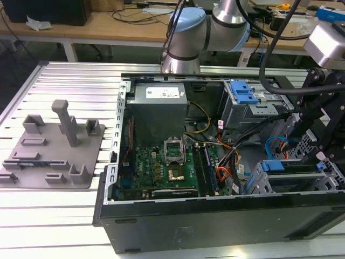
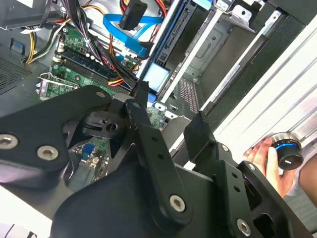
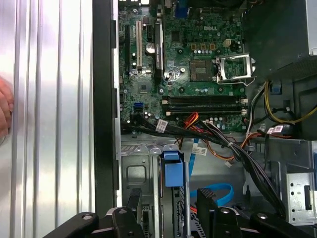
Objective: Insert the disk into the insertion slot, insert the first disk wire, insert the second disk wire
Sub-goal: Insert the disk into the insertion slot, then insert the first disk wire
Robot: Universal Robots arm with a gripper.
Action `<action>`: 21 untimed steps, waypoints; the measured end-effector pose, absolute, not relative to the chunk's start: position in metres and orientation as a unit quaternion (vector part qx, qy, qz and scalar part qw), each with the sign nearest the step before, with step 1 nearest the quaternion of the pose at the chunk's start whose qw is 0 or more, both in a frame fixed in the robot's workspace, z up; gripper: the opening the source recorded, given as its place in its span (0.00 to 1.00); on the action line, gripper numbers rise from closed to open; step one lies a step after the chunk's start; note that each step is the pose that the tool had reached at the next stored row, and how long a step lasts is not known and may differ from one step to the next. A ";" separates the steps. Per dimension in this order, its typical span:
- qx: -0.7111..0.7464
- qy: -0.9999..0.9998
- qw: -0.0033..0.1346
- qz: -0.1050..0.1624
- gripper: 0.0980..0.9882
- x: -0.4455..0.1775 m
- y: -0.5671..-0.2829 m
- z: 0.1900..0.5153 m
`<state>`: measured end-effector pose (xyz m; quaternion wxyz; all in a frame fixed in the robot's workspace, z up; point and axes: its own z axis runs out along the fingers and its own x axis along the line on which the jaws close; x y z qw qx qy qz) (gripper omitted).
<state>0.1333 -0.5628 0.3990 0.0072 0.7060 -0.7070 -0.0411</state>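
The disk's blue carrier (image 1: 280,164) sits in the insertion slot (image 1: 294,183), a grey cage at the case's front corner on the exterior view's right. The same blue tab (image 3: 173,168) appears in both wrist views (image 2: 156,77). My gripper (image 1: 321,145) hovers just above that cage. Its black fingers (image 3: 133,204) stand apart, open, with nothing between them, and the gripper (image 2: 169,106) straddles the carrier tab from above. A loose blue flat wire (image 2: 124,25) with a black plug curls beside the cage (image 3: 218,191).
The open computer case (image 1: 215,216) lies on a ribbed aluminium table (image 1: 54,216). Inside are the motherboard (image 1: 172,167), a grey power supply (image 1: 159,108) and a second bay with a blue latch (image 1: 242,91). A grey fixture plate (image 1: 51,148) lies left. A hand (image 2: 262,153) rests by a knob (image 2: 287,151).
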 end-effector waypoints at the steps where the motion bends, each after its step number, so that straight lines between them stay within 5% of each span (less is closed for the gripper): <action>1: 0.706 -0.707 0.007 -0.041 0.52 0.133 -0.563 0.399; 21: 0.706 -0.707 0.007 -0.038 0.52 0.132 -0.562 0.399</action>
